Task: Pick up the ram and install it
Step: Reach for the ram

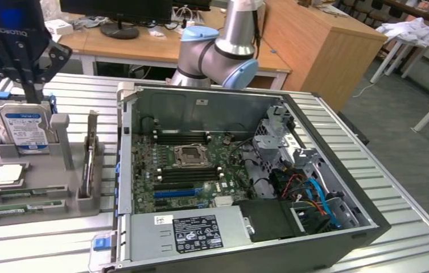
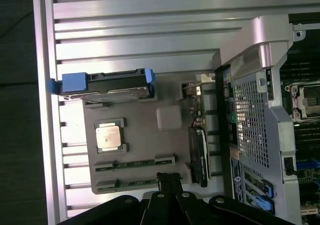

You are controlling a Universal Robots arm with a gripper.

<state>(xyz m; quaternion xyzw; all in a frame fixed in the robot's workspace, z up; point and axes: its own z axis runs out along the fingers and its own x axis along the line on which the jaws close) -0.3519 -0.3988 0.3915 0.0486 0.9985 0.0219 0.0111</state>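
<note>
Two green ram sticks stand on edge in slots at the near end of a grey holder. One ram stick sits beside the other. My black gripper hangs well above the holder, over the end where the hard drive stands. Its fingers are shut together with nothing between them. In the wrist view the fingertips sit close to the ram sticks. The motherboard in the open computer case has black memory slots beside the processor socket.
On the holder a silver hard drive stands upright in a blue bracket, a square processor chip lies flat, and a dark card stands on edge. The case wall rises right beside the holder.
</note>
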